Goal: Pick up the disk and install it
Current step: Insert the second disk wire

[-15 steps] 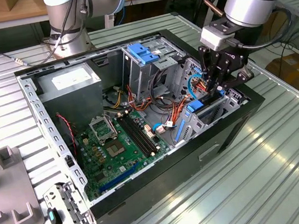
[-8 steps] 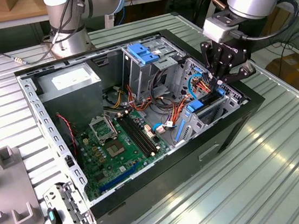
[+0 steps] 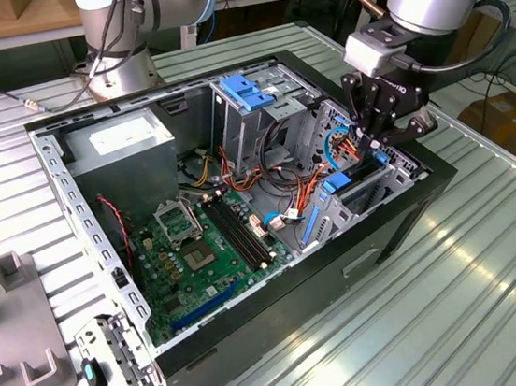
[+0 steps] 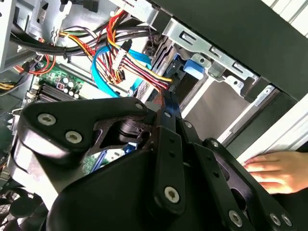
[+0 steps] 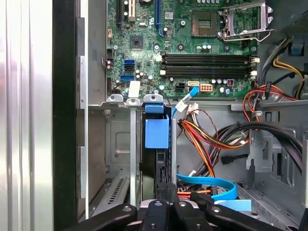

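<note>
An open computer case (image 3: 258, 344) lies on its side on a ribbed metal table (image 3: 441, 302), its motherboard (image 3: 200, 257) facing up. In the exterior view, the arm reaches down from the upper right, and its black gripper (image 3: 379, 145) is lowered into the case's drive bay (image 3: 371, 193), at the corner toward the exterior view's right. The disk (image 5: 156, 159) stands on edge in a slot of that bay, its blue rail (image 5: 157, 133) showing between the bay's metal dividers in the first wrist view. The gripper's fingers (image 5: 166, 192) are closed at the disk's near edge. Red, yellow and orange wires (image 5: 202, 139) and a flat blue cable (image 5: 207, 183) lie just beside the bay. In the second wrist view, a person's hand (image 4: 276, 171) rests on the table by the outside of the case. A grey power supply (image 3: 120, 144) sits in the far corner of the case, and a drive cage (image 3: 257, 108) with a blue top stands near it.
</note>
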You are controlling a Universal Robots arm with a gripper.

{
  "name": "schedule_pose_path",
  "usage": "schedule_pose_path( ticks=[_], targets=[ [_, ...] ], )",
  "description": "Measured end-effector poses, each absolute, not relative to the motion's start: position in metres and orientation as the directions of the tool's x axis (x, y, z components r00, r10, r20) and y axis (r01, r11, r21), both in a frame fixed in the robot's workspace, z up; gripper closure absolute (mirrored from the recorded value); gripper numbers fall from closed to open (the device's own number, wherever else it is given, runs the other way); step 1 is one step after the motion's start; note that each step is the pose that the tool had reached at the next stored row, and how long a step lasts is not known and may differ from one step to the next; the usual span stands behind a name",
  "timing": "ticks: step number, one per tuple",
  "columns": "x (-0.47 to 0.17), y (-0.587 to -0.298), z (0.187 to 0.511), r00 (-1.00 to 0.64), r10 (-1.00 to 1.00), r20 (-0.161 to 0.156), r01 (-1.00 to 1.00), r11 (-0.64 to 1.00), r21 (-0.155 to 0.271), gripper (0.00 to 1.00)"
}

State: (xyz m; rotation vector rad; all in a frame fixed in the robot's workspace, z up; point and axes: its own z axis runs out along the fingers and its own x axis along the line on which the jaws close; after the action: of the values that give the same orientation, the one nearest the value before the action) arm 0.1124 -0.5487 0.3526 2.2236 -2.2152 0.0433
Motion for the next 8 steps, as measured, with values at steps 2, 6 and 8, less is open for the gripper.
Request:
schedule_pose_path(
  ticks=[2, 6, 8],
  targets=[
    [0.112, -0.549, 0.358, 0.004, -1.000, 0.021, -1.000, -0.004, -0.018, 0.89],
    [0.112, -0.548, 0.370, 0.004, -1.000, 0.021, -1.000, -0.004, -0.018, 0.89],
    [0.112, -0.546, 0.382, 0.004, -1.000, 0.021, -1.000, -0.004, -0.018, 0.89]
  ],
)
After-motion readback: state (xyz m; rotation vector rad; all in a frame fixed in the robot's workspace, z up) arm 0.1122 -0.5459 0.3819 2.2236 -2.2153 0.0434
